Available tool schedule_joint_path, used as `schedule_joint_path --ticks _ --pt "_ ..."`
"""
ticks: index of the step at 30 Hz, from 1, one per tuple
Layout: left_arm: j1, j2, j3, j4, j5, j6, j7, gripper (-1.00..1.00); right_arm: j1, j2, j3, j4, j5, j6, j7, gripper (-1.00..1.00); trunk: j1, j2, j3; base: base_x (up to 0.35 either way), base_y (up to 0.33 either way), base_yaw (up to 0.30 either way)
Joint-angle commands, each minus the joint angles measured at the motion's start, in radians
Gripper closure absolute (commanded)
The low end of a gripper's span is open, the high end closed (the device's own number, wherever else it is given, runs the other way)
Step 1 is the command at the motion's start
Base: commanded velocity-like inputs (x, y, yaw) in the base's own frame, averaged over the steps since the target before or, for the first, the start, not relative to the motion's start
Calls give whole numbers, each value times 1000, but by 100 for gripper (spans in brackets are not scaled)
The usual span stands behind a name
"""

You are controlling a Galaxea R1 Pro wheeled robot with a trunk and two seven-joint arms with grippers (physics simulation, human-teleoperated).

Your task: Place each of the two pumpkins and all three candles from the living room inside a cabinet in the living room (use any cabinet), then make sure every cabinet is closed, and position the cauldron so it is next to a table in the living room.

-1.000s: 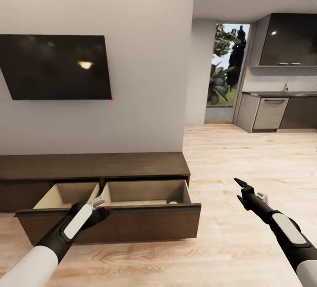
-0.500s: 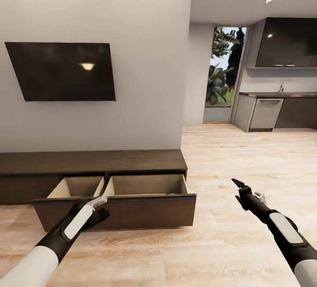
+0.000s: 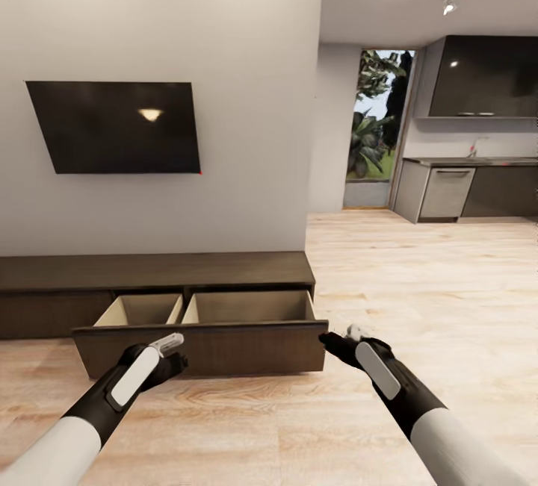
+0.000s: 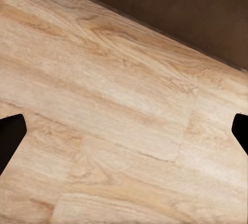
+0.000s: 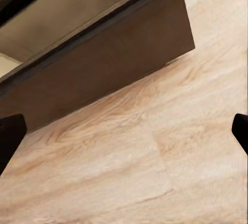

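The cabinet [image 3: 157, 271] has its drawer [image 3: 202, 337] pulled out. The left gripper [image 3: 178, 355] and right gripper [image 3: 329, 340], both released and empty, hover at the drawer front's 7 and 3 o'clock.

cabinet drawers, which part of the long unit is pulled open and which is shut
The right-hand drawer of the cabinet is pulled out, its light wood inside showing. The far-left front sits flush, shut.

A long low dark brown wooden cabinet [image 3: 157, 272] stood against the pale grey wall, below a black wall-mounted television screen [image 3: 118, 126]. Its wide drawer [image 3: 200, 344] was pulled out over the light wood plank floor [image 3: 418, 277], showing a pale, divided interior. The left gripper [image 3: 178, 357] hovered just before the drawer front, the right gripper [image 3: 329, 340] by its right corner. A grey kitchen unit [image 3: 441, 191] lay beyond.
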Motion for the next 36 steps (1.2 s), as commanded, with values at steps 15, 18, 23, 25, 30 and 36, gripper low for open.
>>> schedule_joint_path --ticks 15,18,23,25,30,36 --pt "-1 -47 -64 -2 6 -6 14 -100 -15 193 85 17 210 -28 -51 -100 -24 42 18 -178 0 0" --pt "-1 -48 -70 -5 6 -8 13 -100 -18 197 88 19 221 -19 -52 -100 -24 42 18 -31 0 0" --pt "-1 -49 -87 -9 6 -9 11 -100 -27 200 116 27 297 9 -77 -100 -24 42 18 -7 0 0" --pt "-1 -49 -116 -11 6 -13 12 -100 -28 201 134 30 325 19 -92 -100 -24 42 18 -2 0 0" --pt "-1 -48 -182 -14 5 -17 12 -100 -29 200 150 34 344 41 -95 -100 -24 42 18 0 0 0" --pt "-1 -48 -216 -21 4 -29 12 -100 -29 198 153 29 348 45 -92 -100 -24 42 18 0 0 0"
